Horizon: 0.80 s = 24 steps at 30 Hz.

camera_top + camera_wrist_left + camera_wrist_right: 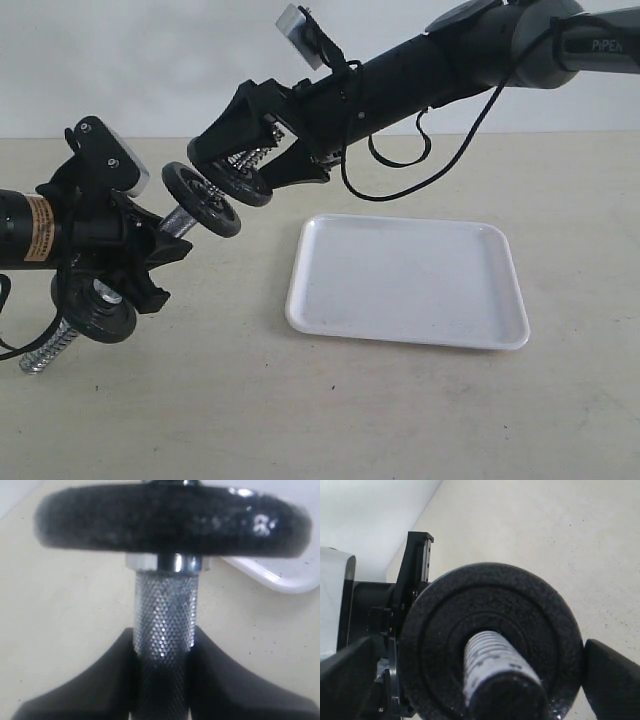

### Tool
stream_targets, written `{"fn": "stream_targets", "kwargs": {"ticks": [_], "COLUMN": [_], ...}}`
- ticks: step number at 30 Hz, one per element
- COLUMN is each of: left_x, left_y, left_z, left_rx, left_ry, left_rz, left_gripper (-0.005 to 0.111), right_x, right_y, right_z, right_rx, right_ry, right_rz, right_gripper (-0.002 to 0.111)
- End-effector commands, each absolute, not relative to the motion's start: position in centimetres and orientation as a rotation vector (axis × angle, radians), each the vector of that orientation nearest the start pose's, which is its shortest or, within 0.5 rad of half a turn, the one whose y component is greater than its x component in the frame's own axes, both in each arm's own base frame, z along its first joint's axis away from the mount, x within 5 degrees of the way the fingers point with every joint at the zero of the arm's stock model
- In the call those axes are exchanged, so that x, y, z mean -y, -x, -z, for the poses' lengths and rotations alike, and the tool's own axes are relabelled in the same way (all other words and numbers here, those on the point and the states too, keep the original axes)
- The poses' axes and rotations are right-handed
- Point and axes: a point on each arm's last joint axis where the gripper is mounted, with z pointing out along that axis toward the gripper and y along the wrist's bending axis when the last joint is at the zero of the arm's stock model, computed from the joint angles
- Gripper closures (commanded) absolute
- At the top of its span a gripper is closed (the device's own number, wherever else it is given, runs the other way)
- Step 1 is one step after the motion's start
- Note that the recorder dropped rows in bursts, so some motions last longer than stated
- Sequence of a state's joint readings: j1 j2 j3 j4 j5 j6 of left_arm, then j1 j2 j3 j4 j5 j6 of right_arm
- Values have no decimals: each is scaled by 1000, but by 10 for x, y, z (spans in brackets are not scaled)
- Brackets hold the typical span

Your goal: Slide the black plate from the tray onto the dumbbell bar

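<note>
Dumbbell bar (pixel 178 222): tilted, upper end toward the right gripper (pixel 232 168); clamped mid-length by the left gripper (pixel 155 265).
Black plate (pixel 240 187): on the bar's upper end, just beside a second black disc (pixel 203 199).
Right gripper: jaws spread, one either side of the black plate.
Tray (pixel 300 290): white, flat on the surface (pixel 400 420), apart from the bar.

Left wrist cam: my left fingers (pixel 235 685) run out of frame, tips seen at the bar's grip. Collared disc (pixel 170 522) is soft-focus and blocks everything past it. Only a corner of the tray (pixel 292 577) shows, the rest cropped.
Right wrist cam: dumbbell bar (pixel 495 675) end is blurred and cropped. Black plate (pixel 520 592) hides the bar beyond it. My right fingers (pixel 615 680) are clipped on both sides.
Exterior: the bar's middle is buried in my left fingers. Left arm (pixel 8 212) and right arm (pixel 450 65) are cut by the frame. The label (pixel 38 228) text is too small to read.
</note>
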State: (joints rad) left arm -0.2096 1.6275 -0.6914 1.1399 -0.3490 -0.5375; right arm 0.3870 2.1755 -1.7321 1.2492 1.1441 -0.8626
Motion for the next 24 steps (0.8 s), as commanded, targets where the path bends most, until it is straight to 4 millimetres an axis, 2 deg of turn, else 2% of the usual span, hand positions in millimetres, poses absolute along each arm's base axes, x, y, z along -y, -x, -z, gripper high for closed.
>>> {"fn": "stream_targets", "kwargs": {"ticks": [1, 15, 24], "left_x": [116, 115, 115], "left_y": [-290, -291, -291], "left_z": [-225, -225, -225], "left_rx": [-1636, -1643, -1646], "left_ry": [-910, -883, -876], "left_rz": [494, 494, 493], "left_gripper": [102, 102, 102], "right_x": [-250, -250, -250], "right_y": [-390, -390, -398], "right_z": [-245, -245, -244], "right_rx": [-2194, -2201, -2214], "right_ry": [861, 853, 773], "right_rz": [-1573, -1579, -1512], "right_gripper": [3, 3, 3]}}
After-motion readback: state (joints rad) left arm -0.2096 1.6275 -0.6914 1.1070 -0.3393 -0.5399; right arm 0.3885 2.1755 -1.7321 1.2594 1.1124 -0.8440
